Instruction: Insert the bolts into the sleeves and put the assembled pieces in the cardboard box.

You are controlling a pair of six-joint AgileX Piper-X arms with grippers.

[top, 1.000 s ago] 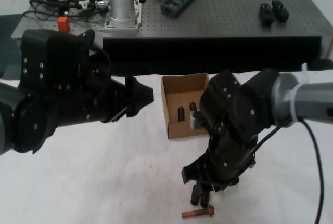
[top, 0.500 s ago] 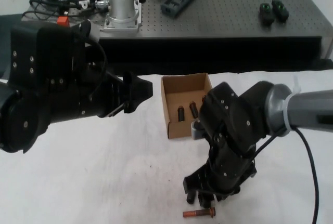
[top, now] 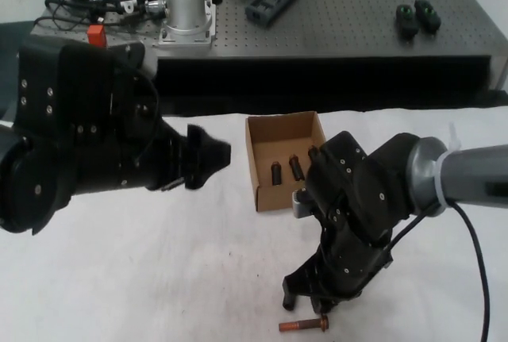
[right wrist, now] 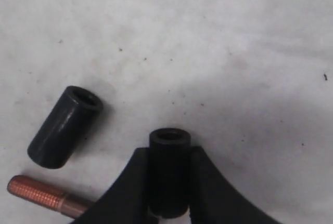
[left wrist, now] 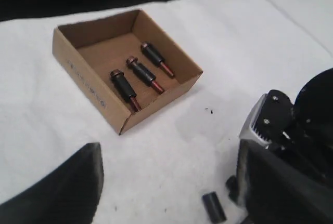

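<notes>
Probably past halfway: three assembled pieces (top: pixel 286 170) in cardboard box (top: pixel 255 169) mid-frame, sleeve (right wrist: pixel 169 182) clamped in right gripper (right wrist: pixel 170 156), bolt (right wrist: pixel 36 193) and second sleeve (right wrist: pixel 65 126) loose; left gripper (top: pixel 208 151) unreadable.

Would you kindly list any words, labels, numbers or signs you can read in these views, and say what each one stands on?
No text can be read here.
Faint print on the outer wall of the box: too blurred to read.
White label on the silver post at the back of the bench: too small to read.
</notes>
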